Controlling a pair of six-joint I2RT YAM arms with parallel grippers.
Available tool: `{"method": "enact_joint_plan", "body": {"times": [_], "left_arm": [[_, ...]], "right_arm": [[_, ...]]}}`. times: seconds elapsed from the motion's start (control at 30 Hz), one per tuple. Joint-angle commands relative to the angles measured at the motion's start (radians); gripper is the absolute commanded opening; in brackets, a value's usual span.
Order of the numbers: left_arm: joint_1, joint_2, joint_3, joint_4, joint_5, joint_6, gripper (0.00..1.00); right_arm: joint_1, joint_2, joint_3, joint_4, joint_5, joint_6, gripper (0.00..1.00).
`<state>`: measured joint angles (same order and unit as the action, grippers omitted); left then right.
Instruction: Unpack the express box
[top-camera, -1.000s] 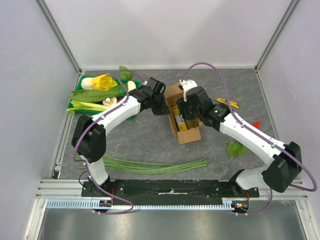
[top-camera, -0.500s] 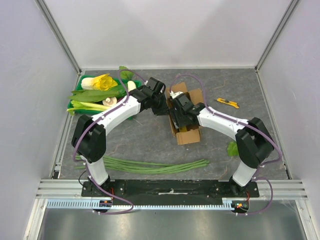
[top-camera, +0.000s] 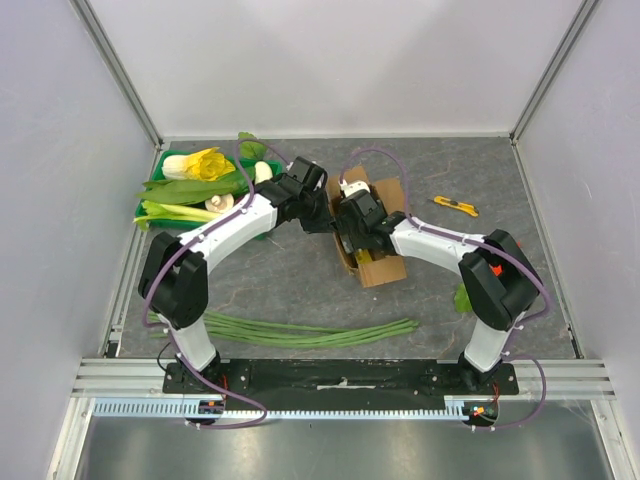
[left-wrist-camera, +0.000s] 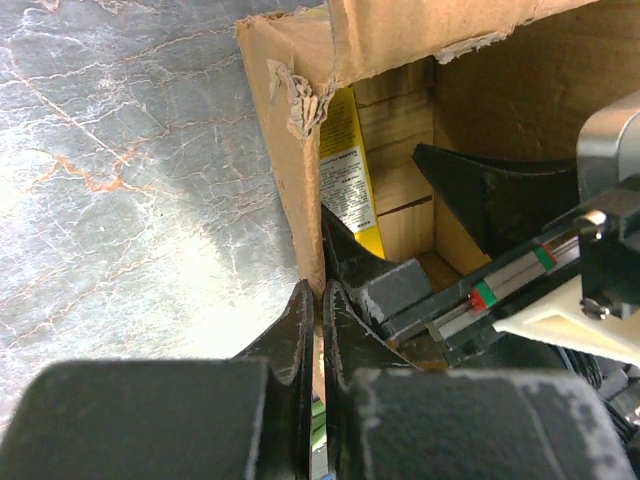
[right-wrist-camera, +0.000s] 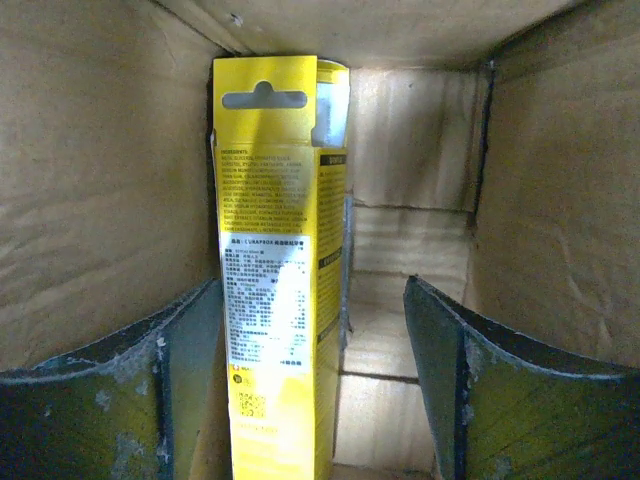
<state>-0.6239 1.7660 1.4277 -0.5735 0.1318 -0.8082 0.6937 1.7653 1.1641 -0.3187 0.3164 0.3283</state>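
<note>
Grey tabletop (top-camera: 290, 280), express box (top-camera: 384, 270), yellow carton (right-wrist-camera: 272, 300) seemingly hugging one wall

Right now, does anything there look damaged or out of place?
Yes. The express box has a ragged, torn top edge at one corner, with paper peeling away, just above where the left gripper pinches its wall. It looks ripped open rather than cut cleanly. Nothing else stands out.
</note>
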Motion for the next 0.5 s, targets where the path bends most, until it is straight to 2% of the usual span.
{"method": "enact_joint_plan", "body": {"times": [0.0, 0.17, 0.27, 0.3, 0.4, 0.47], "left_arm": [[-0.007, -0.077, -0.003, 0.064, 0.061, 0.047, 0.02], [-0.003, -0.082, -0.006, 0.054, 0.068, 0.066, 0.02], [0.001, -0.083, -0.004, 0.043, 0.068, 0.070, 0.02], [0.003, -0.085, -0.003, 0.043, 0.068, 0.072, 0.02], [0.007, -0.082, 0.005, 0.032, 0.066, 0.072, 0.02], [0.010, -0.076, 0.013, 0.017, 0.062, 0.072, 0.02]], "right_arm": [[0.003, 0.031, -0.044, 0.139, 0.016, -0.009, 0.80], [0.003, 0.059, -0.066, 0.185, 0.032, -0.006, 0.76], [0.003, 0.066, -0.067, 0.181, 0.059, 0.006, 0.67], [0.003, 0.057, -0.070, 0.179, 0.061, 0.011, 0.60], [0.003, 0.024, -0.076, 0.175, 0.072, 0.023, 0.49], [0.003, 0.007, -0.080, 0.176, 0.070, 0.029, 0.46]]}}
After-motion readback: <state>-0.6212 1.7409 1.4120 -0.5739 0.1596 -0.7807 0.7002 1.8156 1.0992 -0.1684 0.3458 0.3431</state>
